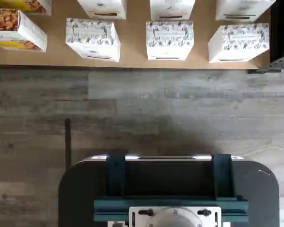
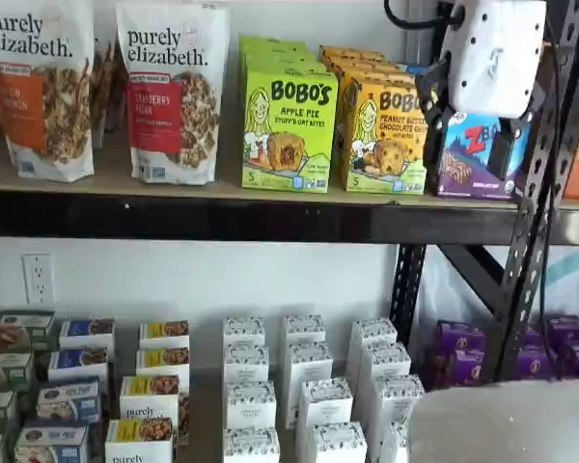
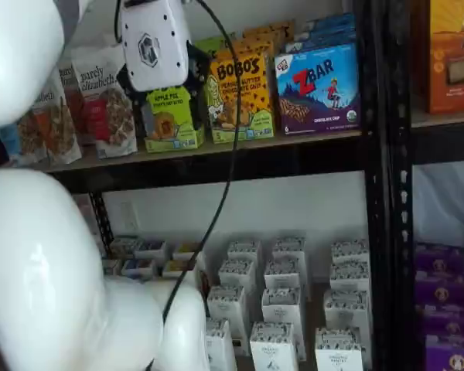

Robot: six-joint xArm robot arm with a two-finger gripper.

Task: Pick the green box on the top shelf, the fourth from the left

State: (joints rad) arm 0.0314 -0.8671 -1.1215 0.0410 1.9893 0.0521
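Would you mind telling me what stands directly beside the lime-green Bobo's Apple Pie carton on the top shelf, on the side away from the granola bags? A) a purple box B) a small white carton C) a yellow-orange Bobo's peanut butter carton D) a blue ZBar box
C: in both shelf views the yellow-orange Bobo's carton stands right next to the green box on the top shelf, with the blue ZBar box beyond it.

green box (image 2: 289, 130) on top shelf (image 2: 222, 217), pouch (image 2: 171, 92) left
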